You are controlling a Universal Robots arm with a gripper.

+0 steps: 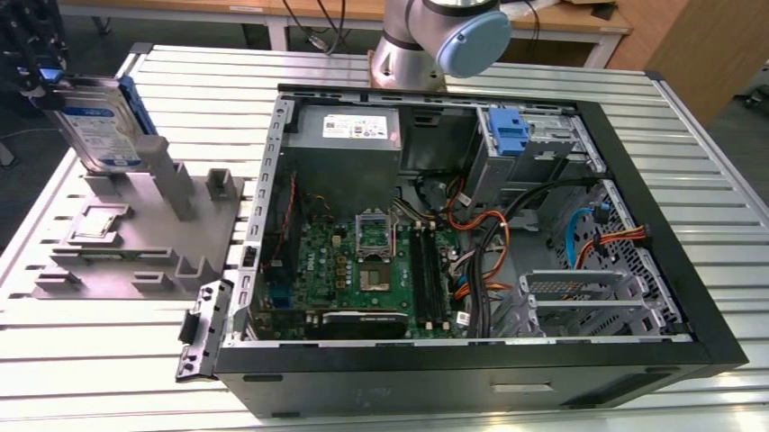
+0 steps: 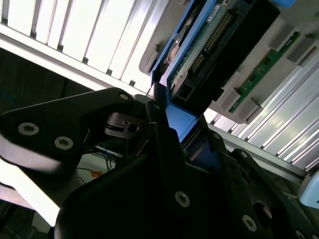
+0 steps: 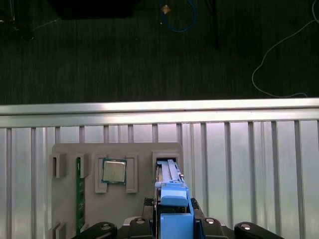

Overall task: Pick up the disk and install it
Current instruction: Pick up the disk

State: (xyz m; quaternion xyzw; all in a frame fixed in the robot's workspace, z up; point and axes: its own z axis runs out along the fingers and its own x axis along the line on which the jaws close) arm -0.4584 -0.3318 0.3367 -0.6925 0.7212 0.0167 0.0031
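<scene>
At the grey fixture (image 1: 132,247), the claw (image 3: 175,225) clamps the disk (image 1: 103,126) (on edge, long axis near upright).

The exterior view's edge cuts off the gripper (image 1: 43,85) at ten o'clock and the arm (image 1: 438,40) at twelve o'clock. In the first wrist view the disk (image 3: 175,216) runs off the edge.

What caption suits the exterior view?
Gripper shut on the upright disk at its holder, beside an open computer case.
</scene>
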